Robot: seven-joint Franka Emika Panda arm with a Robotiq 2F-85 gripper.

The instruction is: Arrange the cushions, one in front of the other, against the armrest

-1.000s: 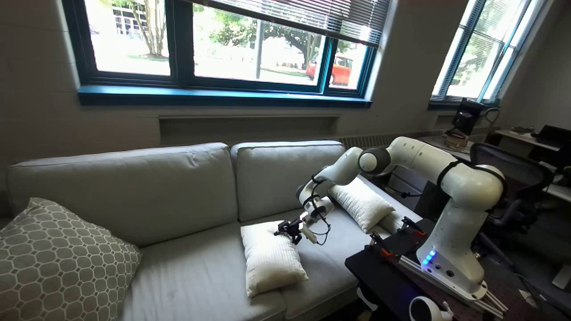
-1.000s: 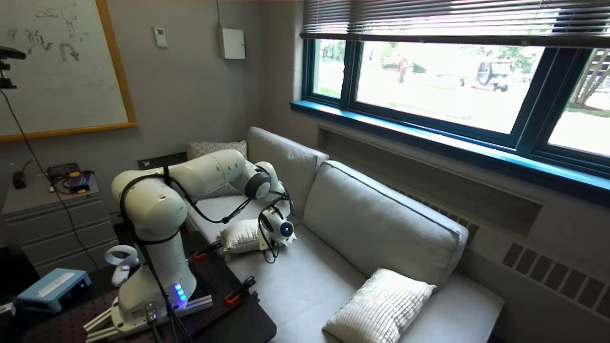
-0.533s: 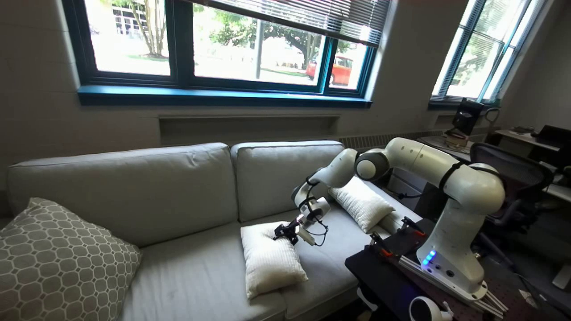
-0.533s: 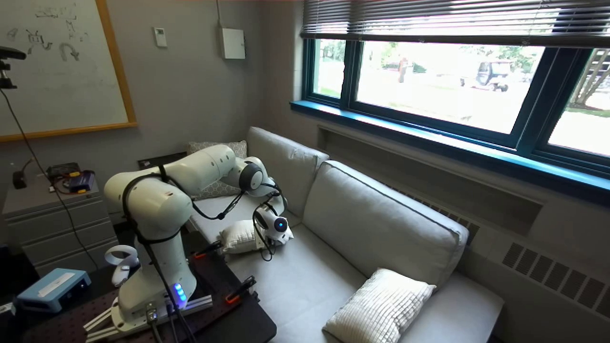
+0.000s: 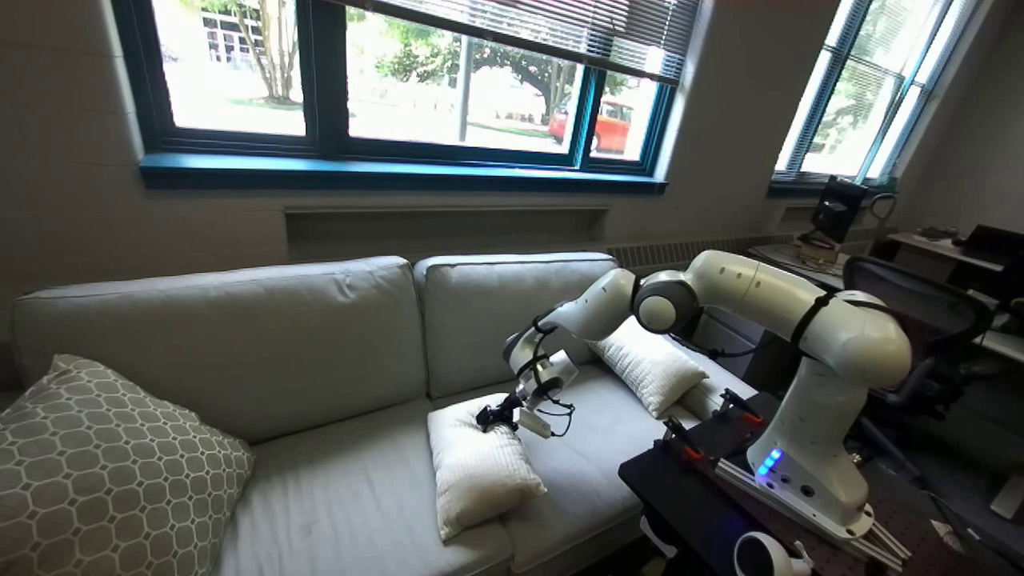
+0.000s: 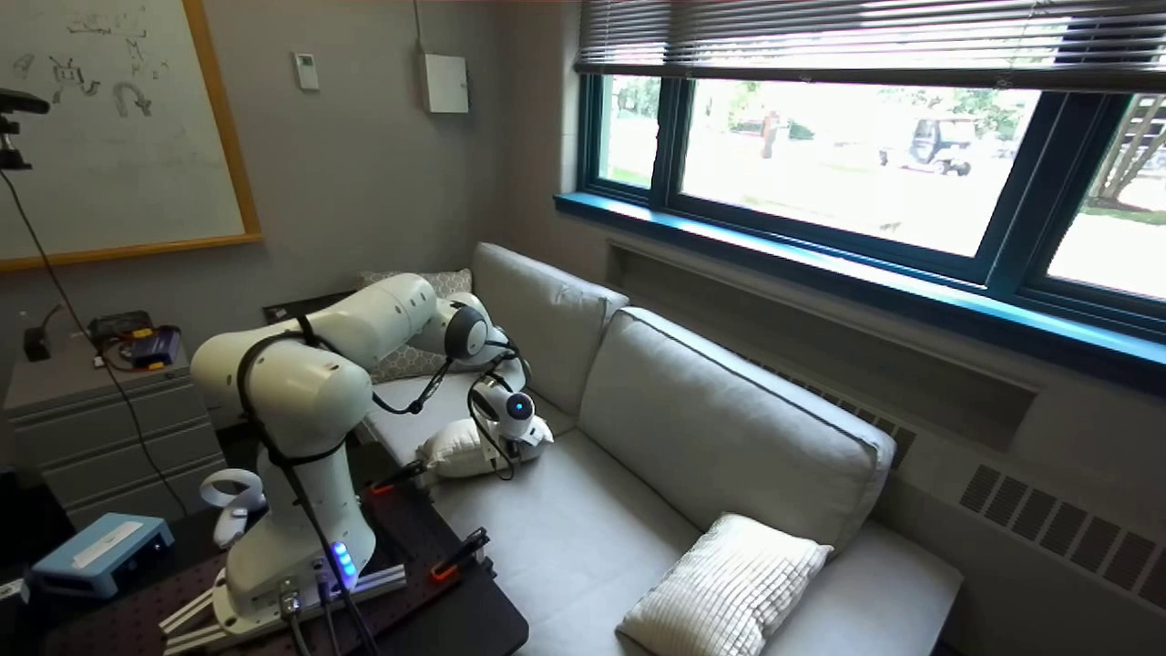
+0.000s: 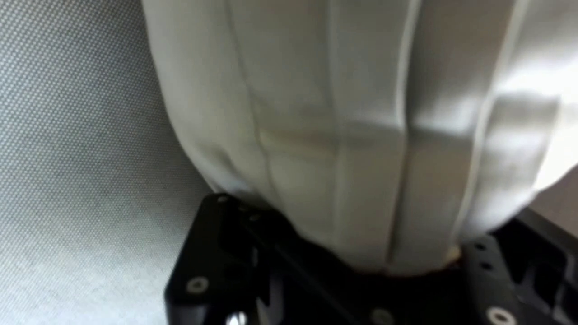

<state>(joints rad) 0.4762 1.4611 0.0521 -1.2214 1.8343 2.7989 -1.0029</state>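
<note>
In an exterior view, the gripper (image 5: 483, 419) stands at the upper part of the middle cushion (image 5: 482, 480), which lies on the sofa (image 5: 344, 488) across the joint between two seats; whether it grips cannot be read at this scale. The patterned pillow (image 5: 120, 464), well apart, has no part in the arrangement. In an exterior view, the end cushion (image 6: 729, 588) rests tilted against the armrest (image 6: 888, 592), so this half of the arrangement appears complete; the middle cushion lies well apart from it, with a stretch of sofa between, and the arm (image 6: 305, 387) largely screens the gripper. In the wrist view, the fingers (image 7: 203, 253) are nearly shut on the middle cushion, whose pleated fabric bulges into the gap between them; no firm pinch is evident. The step in hand is probably the grasp. Left to do, by this reading: finish closing on the middle cushion, carry or drag it along the sofa toward the armrest, and set it in front of the end cushion without dislodging that one.
</note>
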